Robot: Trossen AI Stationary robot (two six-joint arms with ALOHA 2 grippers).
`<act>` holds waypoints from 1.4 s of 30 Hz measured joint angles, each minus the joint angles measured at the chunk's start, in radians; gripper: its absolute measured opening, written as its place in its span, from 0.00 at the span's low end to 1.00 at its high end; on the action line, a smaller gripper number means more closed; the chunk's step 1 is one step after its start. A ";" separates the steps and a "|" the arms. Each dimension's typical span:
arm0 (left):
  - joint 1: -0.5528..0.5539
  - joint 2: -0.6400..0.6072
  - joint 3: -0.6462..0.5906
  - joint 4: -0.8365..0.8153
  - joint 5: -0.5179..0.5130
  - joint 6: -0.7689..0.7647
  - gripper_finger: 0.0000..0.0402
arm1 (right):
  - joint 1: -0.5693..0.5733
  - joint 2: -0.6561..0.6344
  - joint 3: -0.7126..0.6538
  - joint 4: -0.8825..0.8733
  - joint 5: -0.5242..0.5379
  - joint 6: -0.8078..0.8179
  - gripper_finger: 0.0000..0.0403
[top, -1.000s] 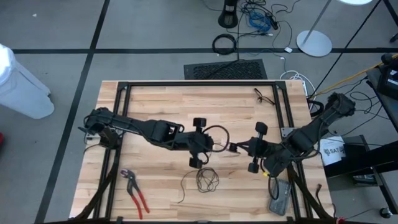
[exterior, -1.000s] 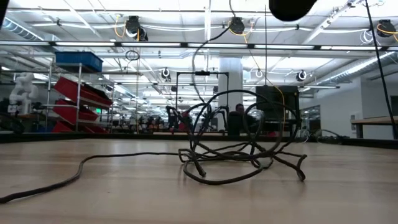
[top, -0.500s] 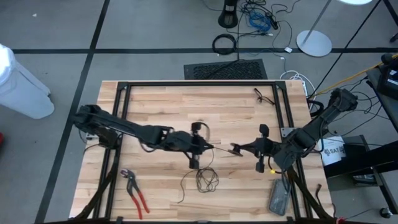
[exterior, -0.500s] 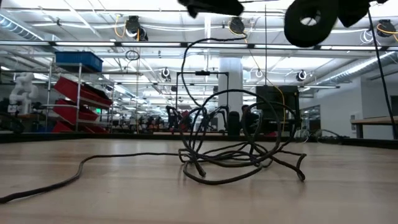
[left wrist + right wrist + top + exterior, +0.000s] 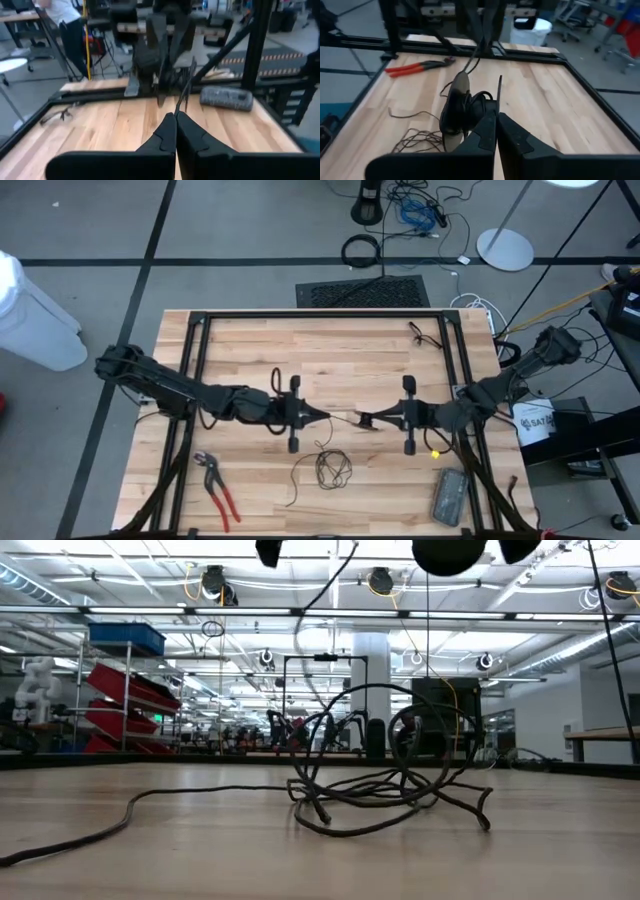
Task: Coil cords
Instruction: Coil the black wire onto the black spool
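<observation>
**A:** What lies around the cord?

**B:** On the table, red-handled pliers sit near the front left corner and a grey device near the front right. A small dark wire lies at the far right edge. All three are well apart from the cord. A black frame runs round the tabletop. Nothing stands between the two grippers but the cord itself and a dark puck.

**A:** And where is the cord?

**B:** Most of the cord is a loose tangle on the wood, front of centre, with one tail trailing off towards the pliers. From the tangle a strand rises off the table to the grippers above it.

**A:** How are the arms set?

**B:** Both stretch out well above the table from opposite sides, tips facing each other near the middle, close but apart. The left gripper has its fingers pressed together, and a thin strand runs out from between the tips. The right gripper is likewise closed, but on the rim of the puck, which hangs edge-on at its fingertips with a few loops bunched against it.

**A:** Any containers?

**B:** Only a white bin on the floor, left of the table. I cannot tell what it holds.
</observation>
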 joint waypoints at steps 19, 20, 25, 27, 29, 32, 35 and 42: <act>-0.017 -0.035 0.000 0.065 -0.018 0.000 0.00 | -0.191 0.111 0.001 0.151 -0.343 -0.098 0.00; -0.017 -0.035 0.000 0.065 -0.021 0.000 0.00 | -0.191 0.111 0.004 0.149 -0.355 -0.099 0.00; -0.017 -0.035 0.000 0.027 -0.071 0.000 0.00 | -0.181 0.111 0.019 0.141 -0.375 -0.100 0.00; -0.017 -0.035 0.000 0.005 -0.078 0.000 0.00 | -0.173 0.111 0.028 0.140 -0.376 -0.102 0.00; -0.018 -0.035 0.000 -0.012 -0.079 0.000 0.00 | -0.172 0.111 0.035 0.142 -0.373 -0.103 0.00; -0.034 -0.035 0.000 -0.021 -0.079 -0.001 0.00 | -0.173 0.111 0.046 0.141 -0.339 -0.108 0.00; -0.055 -0.035 0.000 -0.023 -0.079 -0.001 0.00 | -0.172 0.111 0.050 0.143 -0.291 -0.109 0.00; -0.088 -0.035 0.000 -0.030 -0.079 0.000 0.00 | -0.172 0.110 0.050 0.142 -0.264 -0.109 0.00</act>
